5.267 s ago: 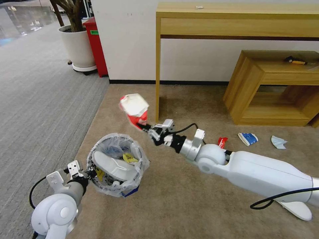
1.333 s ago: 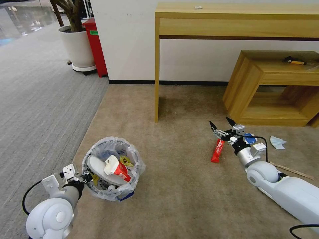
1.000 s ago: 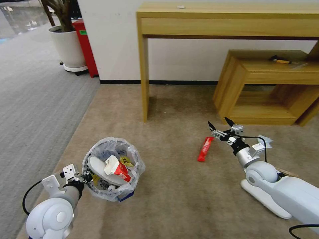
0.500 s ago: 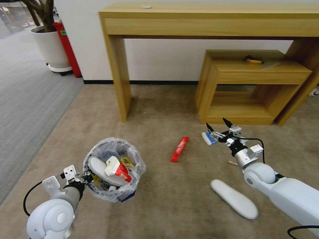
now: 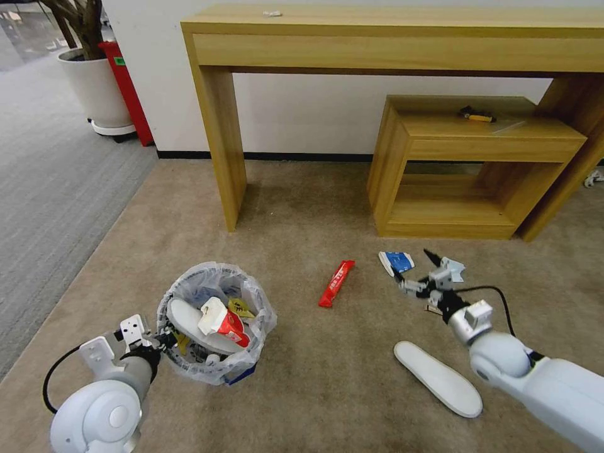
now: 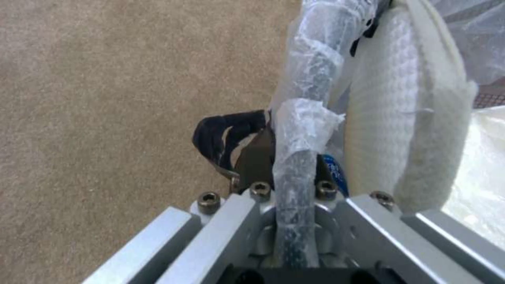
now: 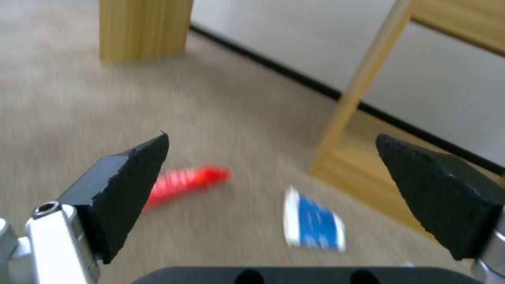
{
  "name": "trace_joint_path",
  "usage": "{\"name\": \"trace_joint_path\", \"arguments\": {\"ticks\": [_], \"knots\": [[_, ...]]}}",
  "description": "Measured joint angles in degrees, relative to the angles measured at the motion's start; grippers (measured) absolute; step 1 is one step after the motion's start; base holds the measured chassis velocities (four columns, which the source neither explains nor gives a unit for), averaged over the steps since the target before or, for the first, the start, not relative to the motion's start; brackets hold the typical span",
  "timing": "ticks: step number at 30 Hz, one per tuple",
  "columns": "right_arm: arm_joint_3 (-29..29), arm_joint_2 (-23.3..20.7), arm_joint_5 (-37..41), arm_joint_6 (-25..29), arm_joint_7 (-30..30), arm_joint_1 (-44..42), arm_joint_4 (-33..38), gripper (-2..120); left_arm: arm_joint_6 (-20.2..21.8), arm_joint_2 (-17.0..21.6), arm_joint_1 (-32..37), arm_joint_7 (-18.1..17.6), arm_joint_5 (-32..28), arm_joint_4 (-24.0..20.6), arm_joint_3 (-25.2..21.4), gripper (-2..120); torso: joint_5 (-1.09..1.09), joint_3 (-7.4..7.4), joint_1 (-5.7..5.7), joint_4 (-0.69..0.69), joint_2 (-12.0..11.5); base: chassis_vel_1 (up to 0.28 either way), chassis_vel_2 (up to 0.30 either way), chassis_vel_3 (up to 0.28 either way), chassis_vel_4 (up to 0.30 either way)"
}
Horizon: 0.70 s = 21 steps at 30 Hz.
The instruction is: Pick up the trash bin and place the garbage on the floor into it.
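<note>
The trash bin (image 5: pixel 217 327) sits low on the robot's left, lined with a clear plastic bag (image 5: pixel 264 314) whose edge is rolled over the rim, and it already holds a white slipper (image 5: pixel 189 318), a red and white carton (image 5: pixel 221 321) and a yellow scrap (image 5: pixel 238 307). The left gripper (image 5: pixel 165 340) is clamped on the near rim of the bin; in the left wrist view its fingers (image 6: pixel 231 138) pinch the bag-wrapped rim (image 6: pixel 302 130), with the slipper (image 6: pixel 405 118) pressed just inside. On the beige floor (image 5: pixel 302 207), to the right of the bin and apart from it, lies a red snack wrapper (image 5: pixel 336 283), set at a slant. Further right is a blue-white packet (image 5: pixel 396 261), and the right gripper (image 5: pixel 415 274) hangs just beside it with its jaws spread wide and nothing between them; the right wrist view shows the two black fingertips (image 7: pixel 131 173) far apart, with the packet (image 7: pixel 313 221) and the red wrapper (image 7: pixel 184 183) on the carpet beyond. A second white slipper (image 5: pixel 437 377) lies sole-up near the right forearm, closer to the robot than the packet. Behind these stand a tall wooden surface (image 5: pixel 402 31) against the wall and a lower wooden shelf unit (image 5: pixel 465 170) tucked under it. At far left are a white plant pot (image 5: pixel 94 88) and a red box (image 5: pixel 129 88) on grey carpet (image 5: pixel 50 189).
</note>
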Motion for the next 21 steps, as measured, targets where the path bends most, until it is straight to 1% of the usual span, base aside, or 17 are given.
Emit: {"name": "trace_joint_path", "arguments": {"ticks": [1, 2, 4, 7, 8, 9, 10, 11, 12, 14, 21], "knots": [[0.0, 0.0, 0.0, 0.0, 0.0, 0.0, 0.0, 100, 0.0, 0.0, 0.0, 0.0, 0.0, 0.0, 0.0, 0, 0.00, 0.00, 0.00, 0.00, 0.0, 0.000, 0.000, 0.000, 0.000], [-1.2, -1.8, -0.1, -1.7, 1.5, -0.5, 1.6, 100, -0.1, -0.1, 0.0, 0.2, 0.4, 0.2, 0.0, 0, 0.00, 0.00, 0.00, 0.00, 0.0, 0.000, 0.000, 0.000, 0.000], [-1.7, -2.6, -0.1, -2.3, 2.0, -0.7, 2.5, 100, -0.1, -0.2, 0.0, 0.2, 0.6, 0.3, 0.0, 0, -0.02, 0.00, 0.00, 0.00, 0.0, 0.000, 0.000, 0.000, 0.000], [-2.1, -5.2, 0.8, -4.7, 4.0, -1.4, 6.1, 100, -0.3, -0.6, -0.3, 0.5, 1.0, 0.9, 0.2, 0, 0.00, 0.00, 0.00, 0.04, 0.0, 0.000, 0.000, 0.000, 0.000], [-2.2, -6.8, 1.2, -6.3, 5.3, -2.0, 8.1, 100, -0.3, -0.6, -0.6, 0.5, 1.2, 1.3, 0.2, 0, 0.00, 0.00, 0.00, 0.04, 0.0, 0.000, 0.000, 0.000, 0.000], [-2.2, -6.8, 1.2, -6.3, 5.3, -2.0, 8.1, 100, -0.3, -0.6, -0.6, 0.5, 1.2, 1.3, 0.2, 0, 0.00, 0.00, 0.00, 0.04, 0.0, 0.000, 0.000, 0.000, 0.000], [-2.4, -9.4, 1.4, -7.6, 6.2, -3.0, 10.4, 100, -0.3, -0.6, -0.9, 0.5, 1.2, 1.8, 0.2, 0, -0.02, 0.00, 0.00, 0.03, 0.0, 0.000, 0.000, 0.000, 0.000], [-2.5, -10.4, 1.1, -7.8, 6.4, -3.5, 11.1, 100, -0.3, -0.7, -1.1, 0.5, 1.2, 1.9, 0.2, 0, -0.02, 0.00, 0.00, 0.02, 0.0, 0.000, 0.000, 0.000, 0.000], [-2.5, -10.4, 1.1, -7.8, 6.4, -3.5, 11.1, 100, -0.3, -0.7, -1.1, 0.5, 1.2, 1.9, 0.2, 0, -0.02, 0.00, 0.00, 0.02, 0.0, 0.000, 0.000, 0.000, 0.000], [-2.6, -12.5, 0.6, -8.8, 7.6, -5.5, 13.0, 100, -0.3, -1.0, -1.5, 0.5, 1.2, 2.2, 0.4, 0, -0.02, 0.00, 0.00, 0.00, 0.0, 0.000, 0.000, 0.000, 0.000], [-2.6, -11.7, 1.7, -10.5, 9.5, -7.2, 13.3, 100, -0.4, -1.6, -1.6, 0.8, 1.9, 2.6, 0.9, 0, 0.00, 0.00, 0.00, 0.04, 0.0, 0.000, 0.000, 0.000, 0.000]]}}
